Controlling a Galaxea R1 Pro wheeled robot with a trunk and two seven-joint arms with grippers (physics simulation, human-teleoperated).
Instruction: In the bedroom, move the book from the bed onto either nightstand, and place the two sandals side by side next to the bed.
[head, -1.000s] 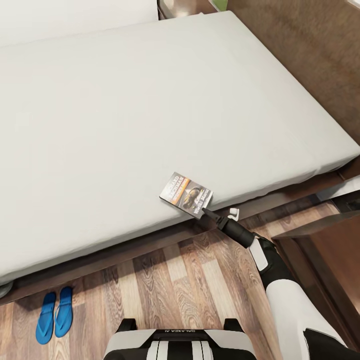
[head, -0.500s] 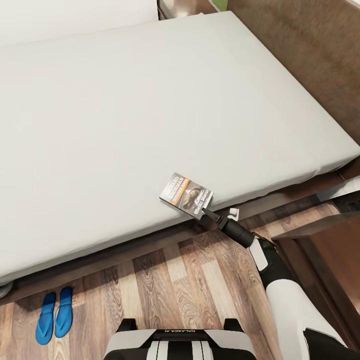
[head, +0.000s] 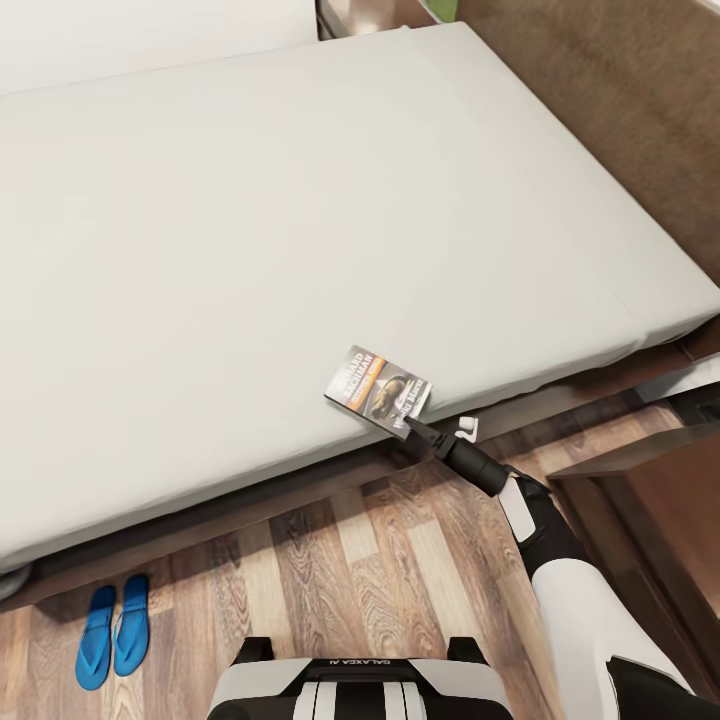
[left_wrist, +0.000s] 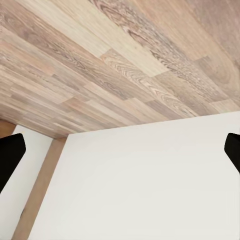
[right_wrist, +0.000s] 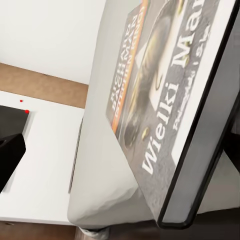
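Note:
The book, dark with an orange band and a car picture, lies on the pale-grey mattress of the bed near its front edge. My right gripper reaches to the book's near corner. In the right wrist view the book looms close, its edge between the wide-apart fingers, so the gripper is open. Two blue sandals lie side by side on the floor by the bed's front left. My left gripper is open and holds nothing, over wood planks. A reddish-brown nightstand stands at the right.
The dark wooden headboard runs along the bed's right side. Another brown cabinet top peeks in beyond the mattress's far corner. The bed's dark frame borders the plank floor in front of my base.
The whole view has slid a few pixels, so the camera moved slightly. The right gripper stays at the book's corner, and the book and sandals lie as before.

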